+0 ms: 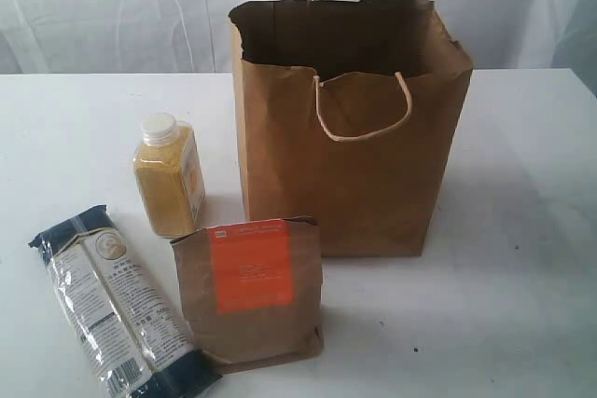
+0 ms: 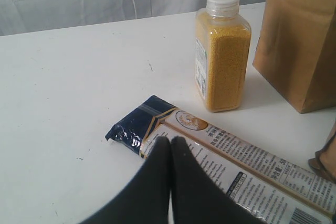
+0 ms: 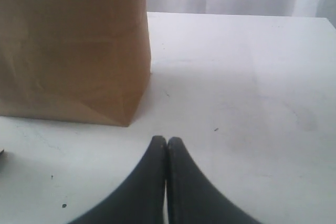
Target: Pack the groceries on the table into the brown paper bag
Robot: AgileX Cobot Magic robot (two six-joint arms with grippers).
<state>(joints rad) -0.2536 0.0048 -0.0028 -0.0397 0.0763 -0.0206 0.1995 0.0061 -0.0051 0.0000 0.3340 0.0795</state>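
bag (image 1: pixel 350 165) upright, contents unclear, bottle (image 1: pixel 169 179), noodles (image 1: pixel 112 309), pouch (image 1: pixel 250 291) outside

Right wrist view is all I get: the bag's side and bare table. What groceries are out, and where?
Observer: Three. A bottle and a noodle packet are on the left arm's side of the bag, and a pouch stands in front of the bag's corner on that side.
Operator: Is the bag ready to load?
Observer: It stands upright with its mouth open. The inside is too dark to see.
Operator: And the left gripper?
Observer: The left gripper is shut and empty, with its tips in the air, short of the noodle packet.
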